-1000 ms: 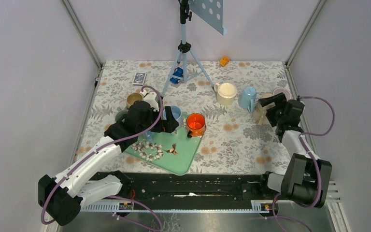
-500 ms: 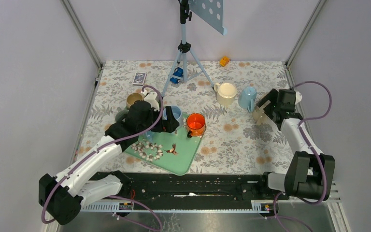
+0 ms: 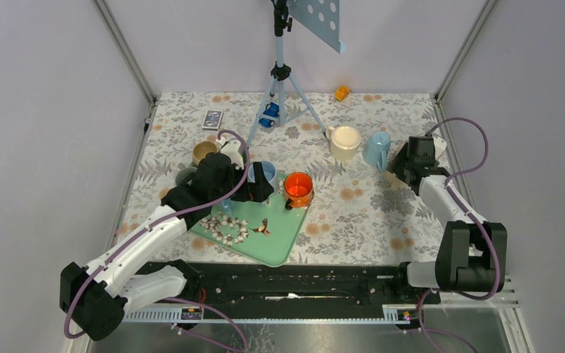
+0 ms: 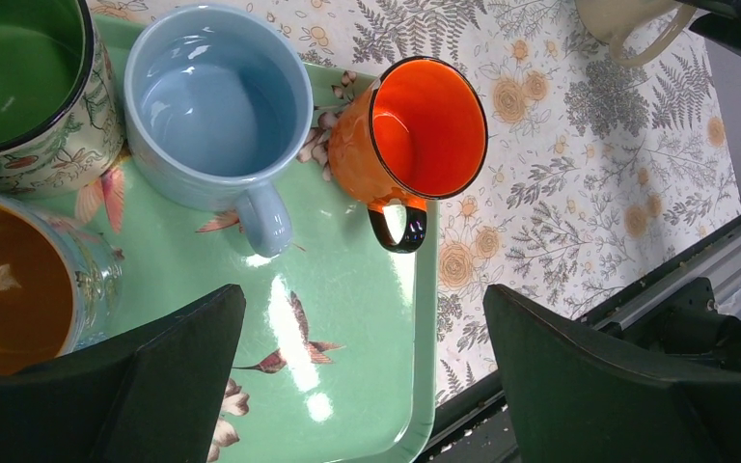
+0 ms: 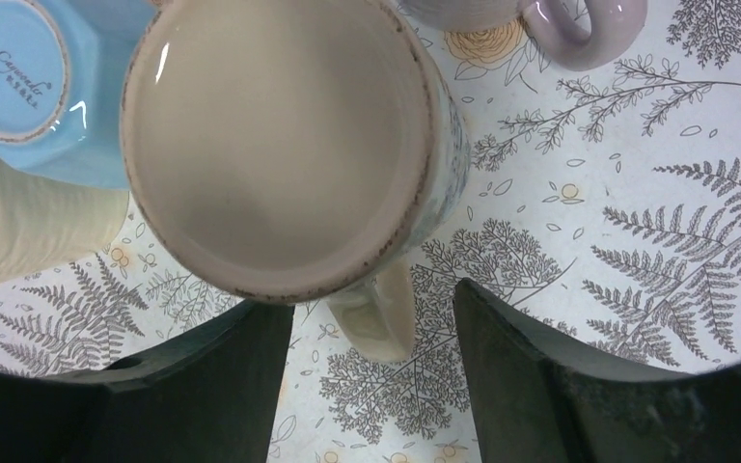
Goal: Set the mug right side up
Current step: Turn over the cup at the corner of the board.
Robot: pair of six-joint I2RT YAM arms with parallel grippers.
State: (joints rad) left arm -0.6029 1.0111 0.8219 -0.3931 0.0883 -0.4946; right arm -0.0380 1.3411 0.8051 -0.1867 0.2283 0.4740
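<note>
While the left arm has not shifted over the last second, the right arm has shifted a little and turned its wrist and now hangs its right claw (image 5: 374,318) straight above the beige mug (image 5: 280,145). That mug stands base up on the fern-printed table (image 5: 637,241), at the right-hand side, just beside a light blue cup (image 5: 19,68) that is also base up, with a cream mug (image 5: 10,231) near it and a lilac mug (image 5: 560,14) a little beyond. A second ago the beige mug showed clear to the left of the claw in the top view; now the wrist covers most of it there. The right claw's jaws are apart, one on each side of the mug's handle (image 5: 376,313), with a gap showing on both sides, so nothing is gripped.

The left claw (image 4: 362,299) hovers as before over the green tray (image 4: 367,386), its jaws spread wide and holding nothing. Below it the orange mug (image 4: 415,125) and the blue mug (image 4: 217,106) stand upright on the tray, where they were a second ago.
</note>
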